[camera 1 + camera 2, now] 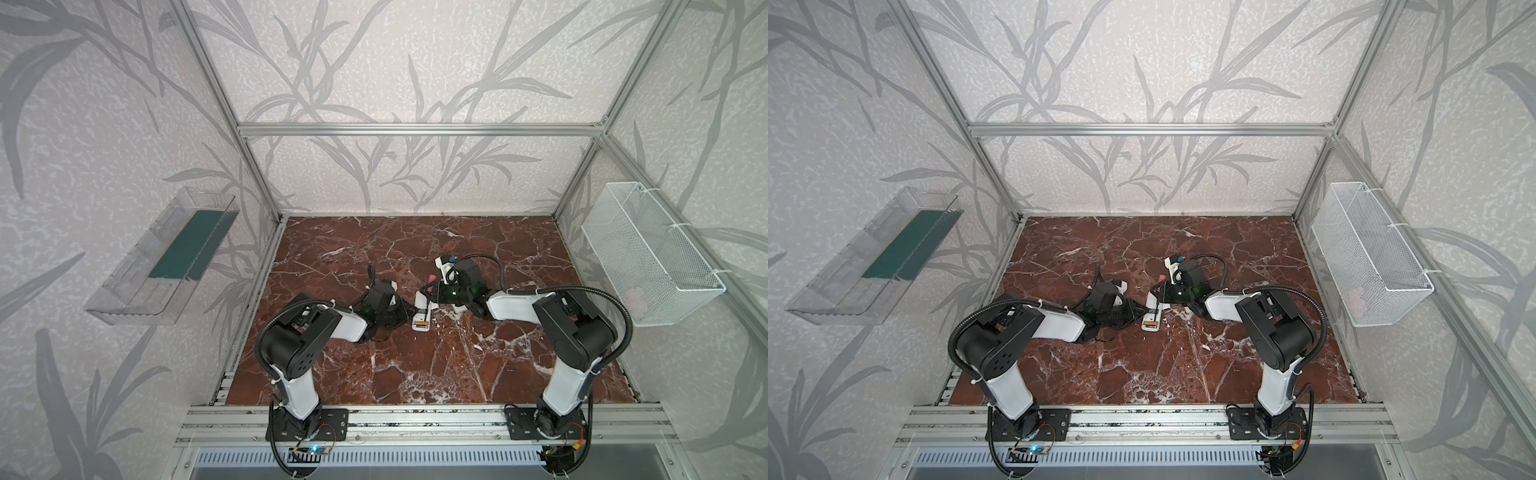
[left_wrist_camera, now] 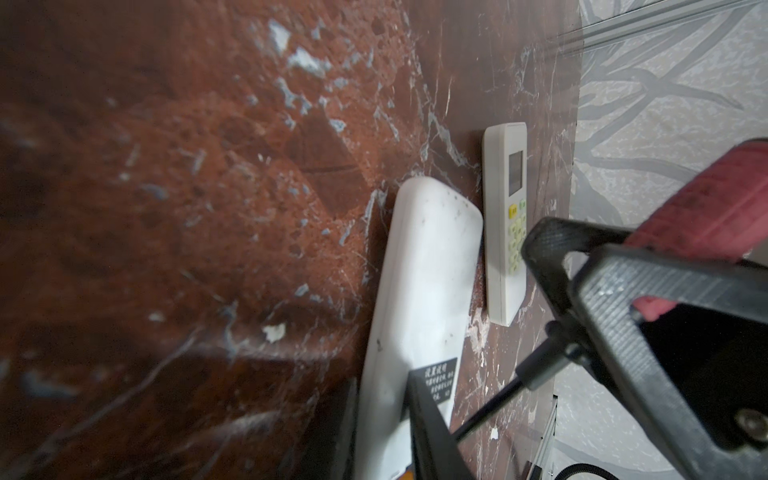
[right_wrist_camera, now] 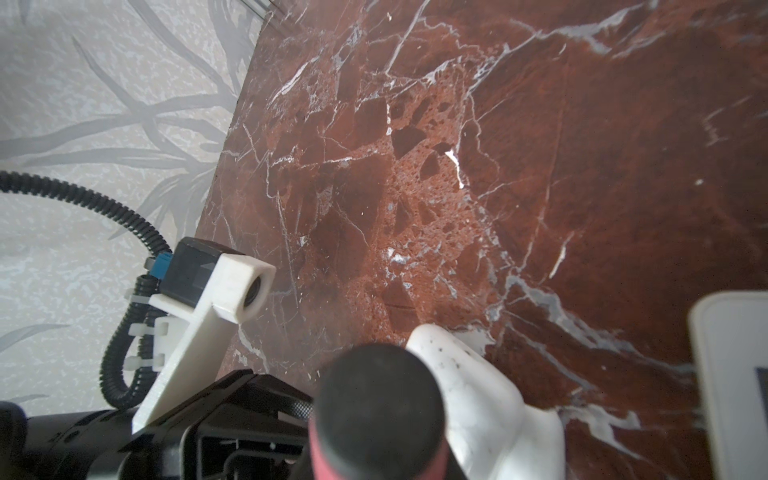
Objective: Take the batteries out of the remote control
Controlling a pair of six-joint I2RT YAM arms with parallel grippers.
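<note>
Remote lies back-up near the middle of the surface, long axis running near to far. Its compartment at the near end is uncovered. A yellow-orange battery sits inside it; any others there are too small to make out. The left pincer reaches in from the left, and the left wrist view shows its fingers part open at the remote's body, not clamping it. The right pincer comes in from the right, just beyond the remote's far half, and is clamped on the pink handle of a screwdriver. The dark shaft slants down toward the compartment, but whether the tip touches the battery cannot be told. A second remote lies buttons-up just to the right of the first, nearly parallel to it and not touching, partly under the right pincer.
</note>
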